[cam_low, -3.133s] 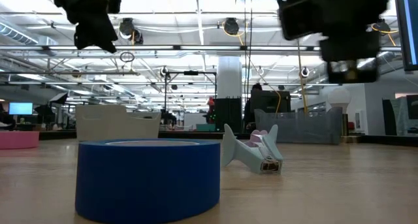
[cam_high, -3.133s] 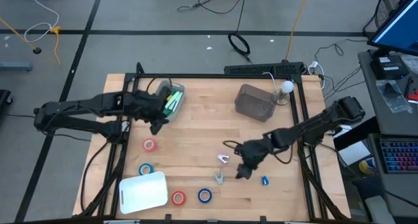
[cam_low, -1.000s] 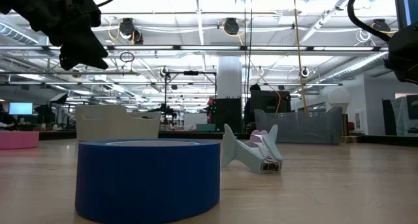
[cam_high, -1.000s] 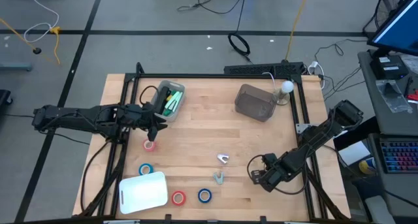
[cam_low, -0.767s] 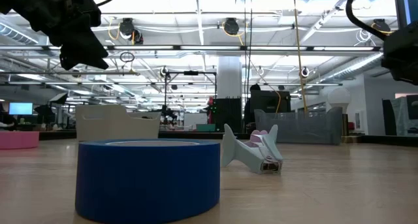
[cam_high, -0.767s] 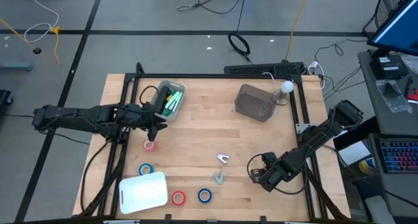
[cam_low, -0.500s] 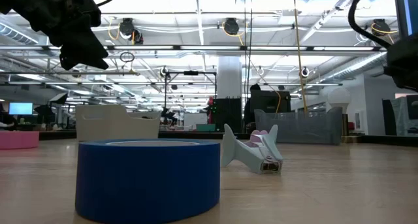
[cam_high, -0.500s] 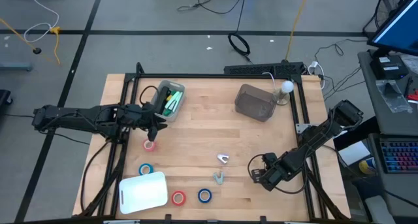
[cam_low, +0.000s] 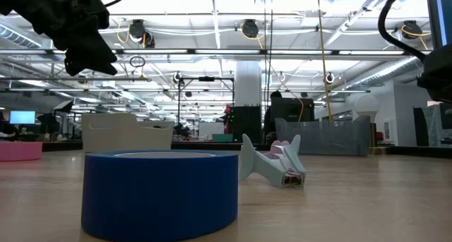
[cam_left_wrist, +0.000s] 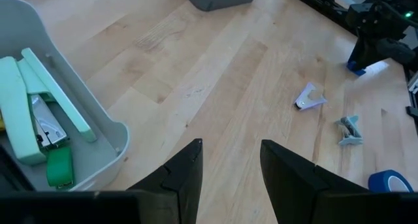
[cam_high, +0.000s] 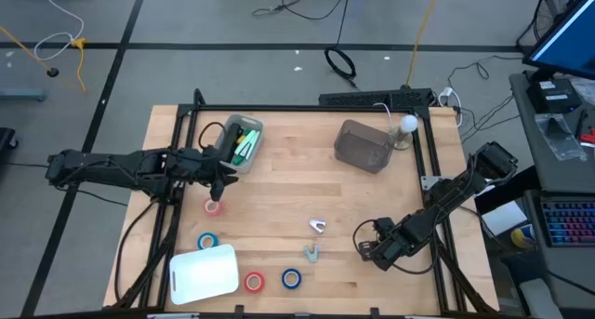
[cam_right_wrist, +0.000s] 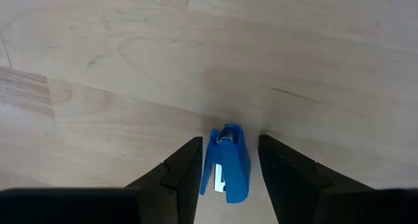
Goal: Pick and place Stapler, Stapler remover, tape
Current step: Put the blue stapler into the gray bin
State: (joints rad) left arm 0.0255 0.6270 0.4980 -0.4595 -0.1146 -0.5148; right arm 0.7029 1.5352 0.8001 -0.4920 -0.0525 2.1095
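Between the right gripper's (cam_right_wrist: 226,168) two dark fingers lies a small blue stapler (cam_right_wrist: 226,164), flat on the wooden table (cam_high: 279,189) near its right edge. In the right wrist view the jaws stand partly open, one on each side of the stapler, and you cannot see either pad touching it, so treat it as bracketed, not held.

Your main risk is closing off-centre. The stapler looks slightly skewed to the fingers, so one pad could reach it first and push or spin it out of the gap. If it is gripped only at its end, it may tip out on the lift.

Further left on the table, two pale staple removers (cam_high: 317,227) (cam_high: 311,254) lie apart from each other. Tape rolls are scattered along the near-left area: a blue tape roll (cam_high: 291,279), a red tape roll (cam_high: 254,282) just beside it, another blue roll (cam_high: 206,241) and a pink roll (cam_high: 213,206). A white lid (cam_high: 204,272) lies between them.

The left gripper (cam_high: 216,192) hangs high up beyond the pink roll, its jaws partly open and empty in the left wrist view. Beside it the grey bin (cam_high: 240,143) already holds green staplers (cam_left_wrist: 36,119). A darker bin (cam_high: 362,146) stands at the far side; carrying the blue stapler across to either bin means a long move, so a loose grip could drop it.
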